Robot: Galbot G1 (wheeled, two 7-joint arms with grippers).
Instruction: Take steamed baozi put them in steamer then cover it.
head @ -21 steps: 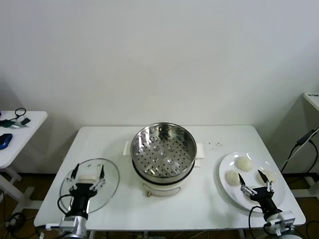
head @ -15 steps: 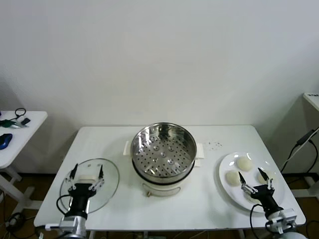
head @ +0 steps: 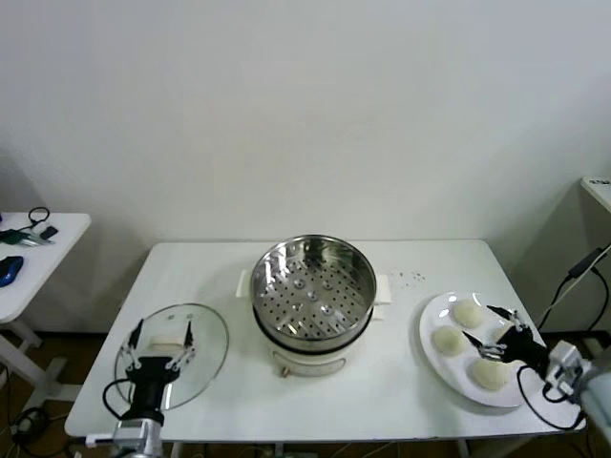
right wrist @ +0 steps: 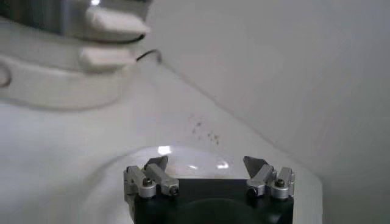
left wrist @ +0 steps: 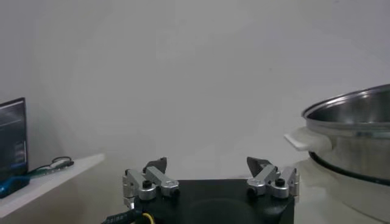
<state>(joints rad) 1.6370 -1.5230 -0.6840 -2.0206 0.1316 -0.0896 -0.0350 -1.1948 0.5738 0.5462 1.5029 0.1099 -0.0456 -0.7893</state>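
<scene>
Plate [head: 431, 361] at near right held four baozi [head: 492, 374]. My right gripper [head: 497, 331] hovered over it, jaws wide apart, empty. My left gripper [head: 159, 346] sat parked above the cover [head: 212, 345] at near left, jaws wide, empty. Steamer [head: 313, 289] behind, table [head: 382, 401] centre, nothing in it.
</scene>
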